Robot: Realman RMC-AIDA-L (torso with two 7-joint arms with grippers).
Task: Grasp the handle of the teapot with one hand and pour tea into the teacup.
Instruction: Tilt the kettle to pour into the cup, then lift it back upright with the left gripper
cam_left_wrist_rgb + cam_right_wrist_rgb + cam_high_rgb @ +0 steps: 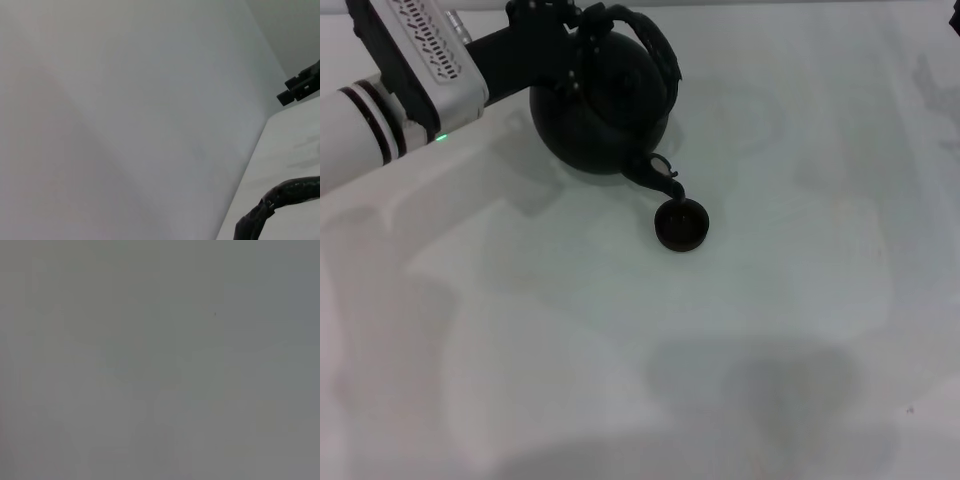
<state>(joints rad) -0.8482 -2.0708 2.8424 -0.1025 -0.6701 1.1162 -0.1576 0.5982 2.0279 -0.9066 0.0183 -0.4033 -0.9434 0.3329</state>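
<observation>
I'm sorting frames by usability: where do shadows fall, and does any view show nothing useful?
Head view: soft, even light; broad blurry shadows on the table near the bottom edge, and a faint one beside the teapot. Left wrist view: mostly blank surface, only the handle at a corner and a black gripper part at the right edge. Right wrist view: featureless grey, nothing to make out.

I see the teapot (600, 105) at twelve o'clock on the table (770, 300), the teacup (681, 224) just beside its spout (658, 177), toward five o'clock.
</observation>
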